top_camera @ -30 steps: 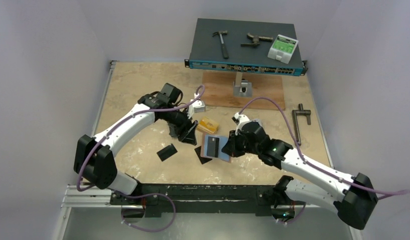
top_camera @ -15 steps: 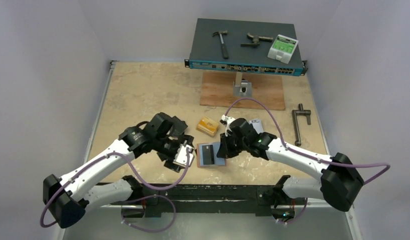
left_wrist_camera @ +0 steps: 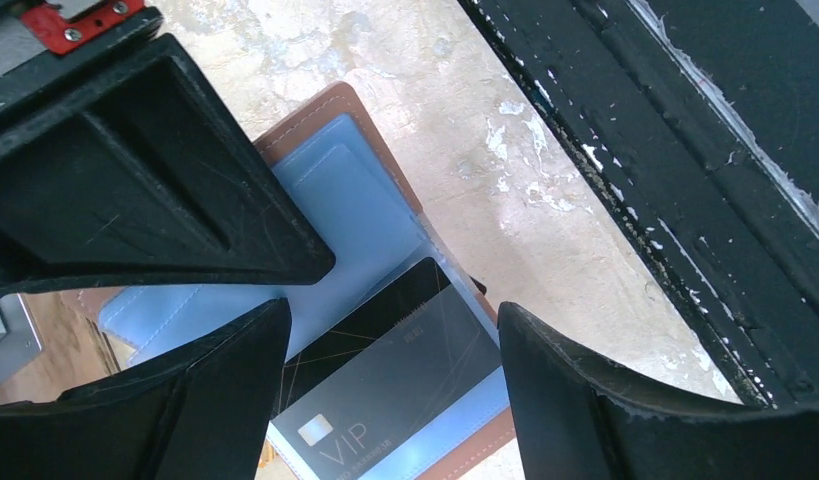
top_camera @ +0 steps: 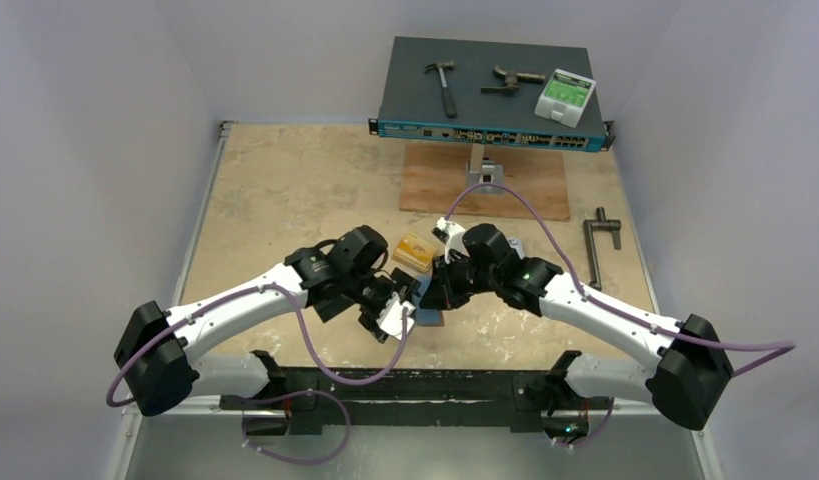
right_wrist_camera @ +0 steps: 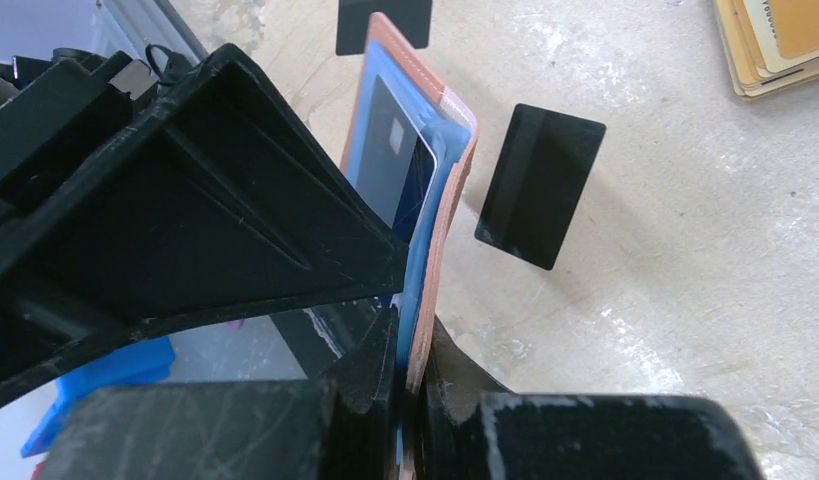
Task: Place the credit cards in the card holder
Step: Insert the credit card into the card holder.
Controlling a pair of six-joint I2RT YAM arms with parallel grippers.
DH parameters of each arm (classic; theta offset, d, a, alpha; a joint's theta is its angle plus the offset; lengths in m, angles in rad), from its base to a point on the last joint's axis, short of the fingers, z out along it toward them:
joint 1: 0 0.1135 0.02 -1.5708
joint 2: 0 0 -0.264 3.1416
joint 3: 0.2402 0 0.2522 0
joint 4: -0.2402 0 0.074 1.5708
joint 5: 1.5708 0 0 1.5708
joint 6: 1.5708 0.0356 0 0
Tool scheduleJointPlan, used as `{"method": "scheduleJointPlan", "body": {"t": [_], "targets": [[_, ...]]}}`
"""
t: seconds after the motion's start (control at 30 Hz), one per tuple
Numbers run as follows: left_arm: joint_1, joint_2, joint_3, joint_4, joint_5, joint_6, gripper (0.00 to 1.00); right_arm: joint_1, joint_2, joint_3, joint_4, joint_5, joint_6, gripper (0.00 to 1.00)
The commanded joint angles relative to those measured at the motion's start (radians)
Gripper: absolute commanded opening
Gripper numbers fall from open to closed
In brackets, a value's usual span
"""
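Pink holder (right_wrist_camera: 447,215), at the table's (top_camera: 285,190) near edge, pinched by the right gripper (right_wrist_camera: 410,350) (likely to steady it); left gripper (left_wrist_camera: 395,315), spread, straddles the half-slotted card (left_wrist_camera: 405,385).

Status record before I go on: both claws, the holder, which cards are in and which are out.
left claw: open above the card holder, holding nothing
right claw: shut on the card holder's edge
card holder: open, blue inside
VIP card: dark, lying inside it; slotted or not, unclear
loose cards: black card and orange stack on the table
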Motion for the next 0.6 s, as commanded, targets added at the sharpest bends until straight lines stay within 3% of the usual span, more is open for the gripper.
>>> {"method": "scheduleJointPlan", "body": {"t": [0.0, 0.23, 0.57], "targets": [[-0.019, 0.031, 0.052, -0.013, 0.011, 0.076, 0.75, -0.003, -0.014, 0.064, 0.041, -0.073, -0.03, 0.0], [-0.02, 0.071, 0.088, -0.107, -0.011, 0.075, 0.7, -0.004, -0.054, 0.066, 0.043, -0.086, -0.041, 0.0], [-0.019, 0.073, 0.056, -0.098, -0.097, 0.039, 0.67, -0.004, -0.101, 0.05, 0.025, -0.07, -0.052, 0.0]]}}
